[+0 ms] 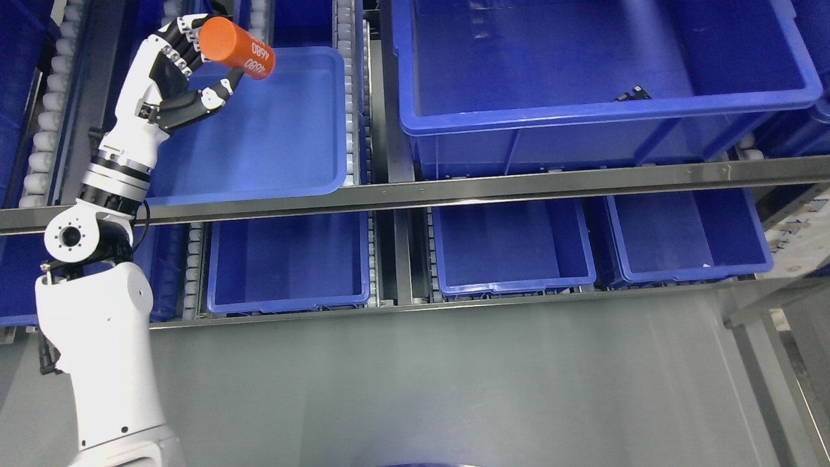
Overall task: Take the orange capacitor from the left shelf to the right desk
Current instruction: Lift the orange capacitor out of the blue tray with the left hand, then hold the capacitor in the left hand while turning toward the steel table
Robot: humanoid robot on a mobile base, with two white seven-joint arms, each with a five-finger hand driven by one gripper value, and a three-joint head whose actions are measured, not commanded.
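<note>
Beside the left hand (185, 78), the tray (285, 143) looked smooth glossy plastic; the rail (454, 191) below it was shiny metal.

Shallow blue tray (279, 143) on upper shelf level, left of centre, beside roller track (350, 97). Large deep blue bin (603, 107) upper right, small dark object (632, 94) inside near front wall. Metal shelf rail (519, 185) runs across. Below it three blue bins: left (285, 301), middle (512, 282), right (687, 269). Grey floor (454, 383) beneath.
</note>
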